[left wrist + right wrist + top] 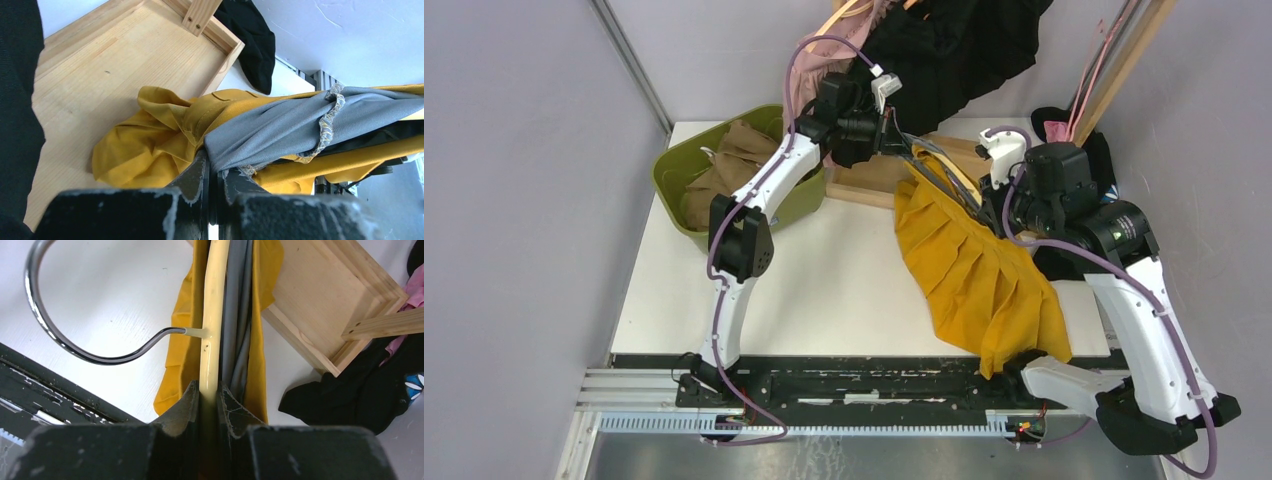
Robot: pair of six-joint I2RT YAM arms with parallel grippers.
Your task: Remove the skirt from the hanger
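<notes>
Left gripper (212,170) is pinched tight on the gray lining (280,125) of the mustard skirt (150,145), just over the wooden tray (100,65). Right gripper (209,390) is clamped on the cream hanger (212,305) bar. From above, the skirt's draped across the table (824,280) down to the near edge.

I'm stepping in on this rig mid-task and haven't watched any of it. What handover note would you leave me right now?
Left gripper: shut on the grey lining at the top of the yellow skirt.
Right gripper: shut on the hanger, by its cream bar.
Skirt: draped across the table, its upper end over the wooden tray; its fabric runs along both sides of the bar.
Done: both grips are made.
Left: pull the skirt off the hanger; it does not look free yet.
</notes>
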